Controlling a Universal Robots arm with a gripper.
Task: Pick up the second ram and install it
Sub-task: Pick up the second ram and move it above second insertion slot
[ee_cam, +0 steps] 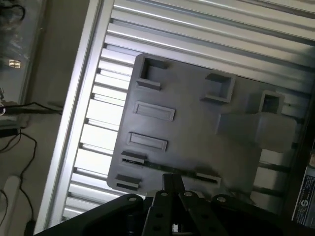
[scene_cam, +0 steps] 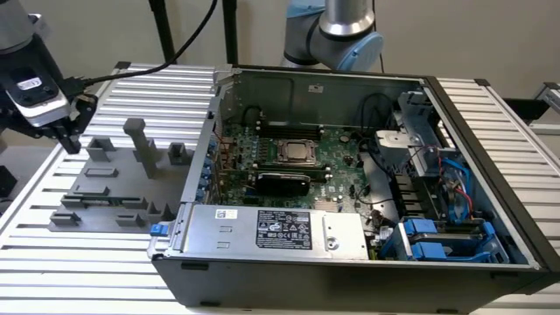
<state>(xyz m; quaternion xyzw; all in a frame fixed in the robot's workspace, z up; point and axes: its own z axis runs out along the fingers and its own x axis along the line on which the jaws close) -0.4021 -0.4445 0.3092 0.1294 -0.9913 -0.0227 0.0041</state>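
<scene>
Exterior view: the gripper (scene_cam: 68,146) hangs over the fixture's (scene_cam: 114,180) far corner, and the motherboard (scene_cam: 298,164) lies well apart from it.

Wrist view: the fingers (ee_cam: 170,184) sit close together, gripping nothing, well above the ram (ee_cam: 147,164), apparently the slim dark strip in the fixture's slot.

This looks like the approach for the pick. A grasp calls for opening and lining up with the strip.

**Clearances, with the clock read on the exterior view and centred on the grey fixture plate (scene_cam: 112,178).**
- 12 o'clock: tall post (scene_cam: 140,147), the highest obstacle on the plate. A shorter block (scene_cam: 178,154) stands between it and the case.
- 3 o'clock: open computer case (scene_cam: 199,172), with its side wall just beside the plate, closes that side.
- 11 o'clock: gripper (scene_cam: 68,141) near the plate's far corner, with black cables (scene_cam: 170,56) strung behind.
- 6 to 9 o'clock: slatted table (scene_cam: 79,275) gives an open approach.
- Centre: low holders (scene_cam: 88,197), with free air above.
</scene>
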